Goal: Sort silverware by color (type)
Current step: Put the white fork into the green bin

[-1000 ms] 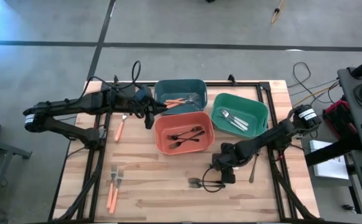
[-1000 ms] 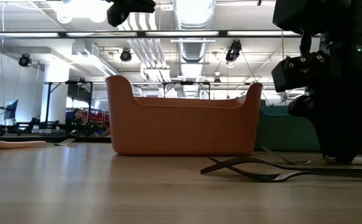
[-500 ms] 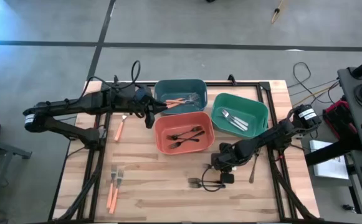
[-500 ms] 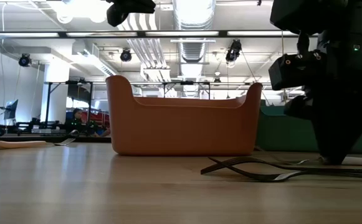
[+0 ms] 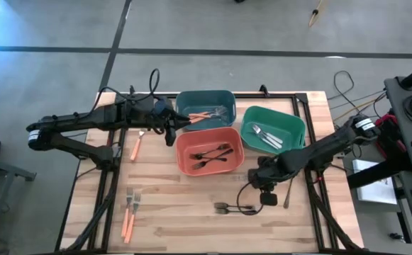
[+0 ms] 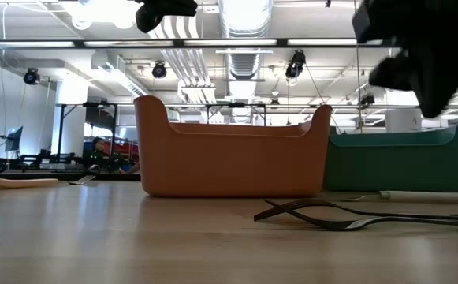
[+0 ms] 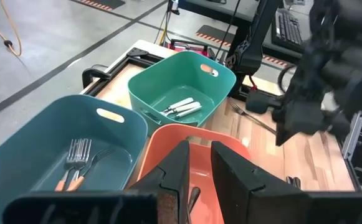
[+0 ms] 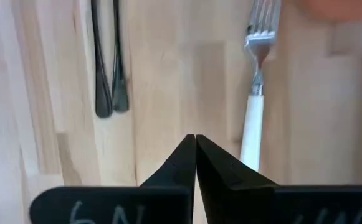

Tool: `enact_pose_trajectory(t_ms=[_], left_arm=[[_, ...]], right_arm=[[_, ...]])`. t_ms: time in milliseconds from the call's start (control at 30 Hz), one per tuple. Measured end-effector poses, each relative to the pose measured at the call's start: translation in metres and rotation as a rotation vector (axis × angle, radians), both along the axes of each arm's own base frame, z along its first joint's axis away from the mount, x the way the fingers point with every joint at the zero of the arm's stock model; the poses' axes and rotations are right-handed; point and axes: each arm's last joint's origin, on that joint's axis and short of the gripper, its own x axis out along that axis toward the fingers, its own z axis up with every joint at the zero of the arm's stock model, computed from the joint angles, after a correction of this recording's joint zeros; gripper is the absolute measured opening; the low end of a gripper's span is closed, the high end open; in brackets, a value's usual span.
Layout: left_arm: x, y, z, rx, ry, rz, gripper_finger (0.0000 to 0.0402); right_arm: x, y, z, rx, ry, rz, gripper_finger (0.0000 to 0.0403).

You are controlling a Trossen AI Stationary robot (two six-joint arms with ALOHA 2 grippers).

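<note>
Hanging above the wooden table point(image 5: 170, 205) in front of the orange-red bin point(image 5: 209, 151), the right gripper point(image 5: 268, 196) is seen with its two dark fingers pressed together tip to tip, and nothing is gripped between them. Just beside it on the boards, a pair of black forks point(image 5: 230, 208) is left lying, their handles shown side by side in the right wrist view point(image 8: 108, 59), and a white-handled fork point(image 8: 255, 93) is seen lying apart from them. The left gripper point(image 5: 170, 132) is held at the corner where the teal bin point(image 5: 184, 101) and the orange-red bin meet; its fingers point(image 7: 237, 177) are set a narrow gap apart, with nothing seen between them. Orange-handled forks point(image 7: 76, 163) are found in the teal bin, black pieces point(image 5: 211, 154) in the orange-red bin, and silver pieces point(image 5: 266, 136) in the green bin point(image 5: 296, 126). More orange-handled forks point(image 5: 128, 212) are left on the table's left side.
</note>
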Motion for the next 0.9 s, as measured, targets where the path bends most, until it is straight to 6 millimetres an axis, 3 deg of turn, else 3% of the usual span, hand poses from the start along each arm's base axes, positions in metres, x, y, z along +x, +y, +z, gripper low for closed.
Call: enact_pose_trajectory(t_ms=[100, 233, 567, 700, 900], left_arm=[[0.0, 0.0, 0.0, 0.004, 0.0, -0.002, 0.0049], [0.0, 0.0, 0.0, 0.005, -0.001, -0.002, 0.0049], [0.0, 0.0, 0.0, 0.004, -0.003, -0.002, 0.0049], [0.0, 0.0, 0.001, 0.0, -0.007, 0.0, 0.0049], [0.0, 0.0, 0.001, -0.007, -0.009, 0.004, 0.0049]], right_arm=[[0.0, -0.002, 0.01, -0.042, -0.038, -0.016, 0.0005], [0.0, -0.003, 0.009, -0.075, -0.062, -0.042, 0.0006], [0.002, -0.009, -0.045, -0.139, -0.309, -0.092, 0.0008], [0.005, -0.015, -0.058, -0.145, -0.401, -0.104, 0.0009], [0.002, -0.027, -0.068, -0.159, -0.369, -0.166, 0.0023]])
